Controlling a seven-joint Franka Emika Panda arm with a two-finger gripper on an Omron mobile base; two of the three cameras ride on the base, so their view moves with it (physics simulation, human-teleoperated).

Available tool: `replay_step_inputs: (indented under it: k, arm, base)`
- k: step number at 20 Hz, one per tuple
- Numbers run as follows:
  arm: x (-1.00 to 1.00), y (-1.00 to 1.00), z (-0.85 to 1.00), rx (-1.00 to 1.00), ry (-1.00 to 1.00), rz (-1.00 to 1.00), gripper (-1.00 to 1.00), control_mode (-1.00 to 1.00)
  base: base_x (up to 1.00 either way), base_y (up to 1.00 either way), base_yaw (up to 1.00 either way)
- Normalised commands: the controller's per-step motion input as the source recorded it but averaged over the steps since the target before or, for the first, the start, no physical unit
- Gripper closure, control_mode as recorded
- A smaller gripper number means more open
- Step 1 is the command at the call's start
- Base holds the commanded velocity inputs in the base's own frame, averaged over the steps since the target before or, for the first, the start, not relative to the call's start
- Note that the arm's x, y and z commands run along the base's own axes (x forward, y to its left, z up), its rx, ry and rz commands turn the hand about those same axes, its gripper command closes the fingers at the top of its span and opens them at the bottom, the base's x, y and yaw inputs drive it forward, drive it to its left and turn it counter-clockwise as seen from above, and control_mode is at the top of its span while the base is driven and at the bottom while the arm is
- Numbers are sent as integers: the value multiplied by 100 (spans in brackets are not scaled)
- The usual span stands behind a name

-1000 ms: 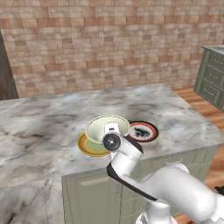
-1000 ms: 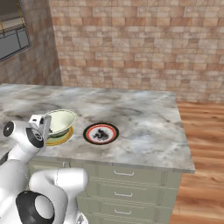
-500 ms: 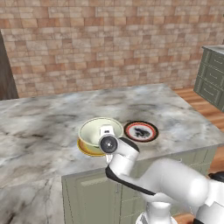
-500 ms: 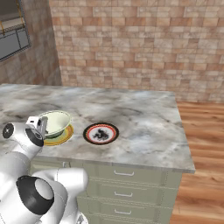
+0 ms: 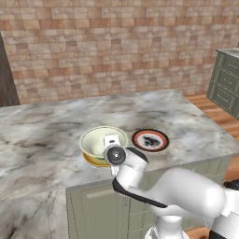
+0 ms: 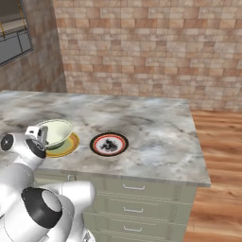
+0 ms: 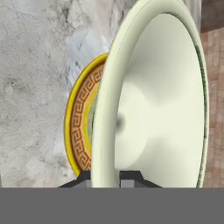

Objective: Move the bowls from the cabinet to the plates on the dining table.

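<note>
The cream-white bowl [image 5: 100,139] hangs tilted over the orange-yellow plate [image 5: 91,161] near the front edge of the marble dining table [image 5: 42,126]. My gripper [image 5: 111,141] is shut on the bowl's near rim. The right base view has the bowl [image 6: 56,131], the plate [image 6: 68,147] and the gripper [image 6: 41,134] at the left. From the hand, the bowl [image 7: 162,100] stands close above the plate [image 7: 81,127], its rim pinched in the gripper [image 7: 105,178]. Whether bowl and plate touch I cannot tell. The dark plate [image 5: 150,140] lies bare just to the right. The cabinet is out of view.
The table's front edge and its green drawers [image 6: 142,194] are right under my arm. A brick wall [image 5: 116,46] runs behind the table. A green drawer unit [image 5: 226,81] stands at the far right, beyond a wooden floor [image 6: 217,179].
My gripper has carried the bowl a little to the left and down, onto the spot over the orange-yellow plate. The grip on the rim is unchanged.
</note>
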Motion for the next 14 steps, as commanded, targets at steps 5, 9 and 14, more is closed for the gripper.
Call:
replay_step_inputs:
  k: [5, 9, 14]
  arm:
    - [-21, -7, -6, 0, -6, 4, 100, -100]
    - [-8, -24, -10, 0, -6, 4, 100, -100]
    - [3, -29, -2, 0, -2, 1, 100, -100]
  base:
    - [0, 0, 0]
    - [0, 0, 0]
    - [0, 0, 0]
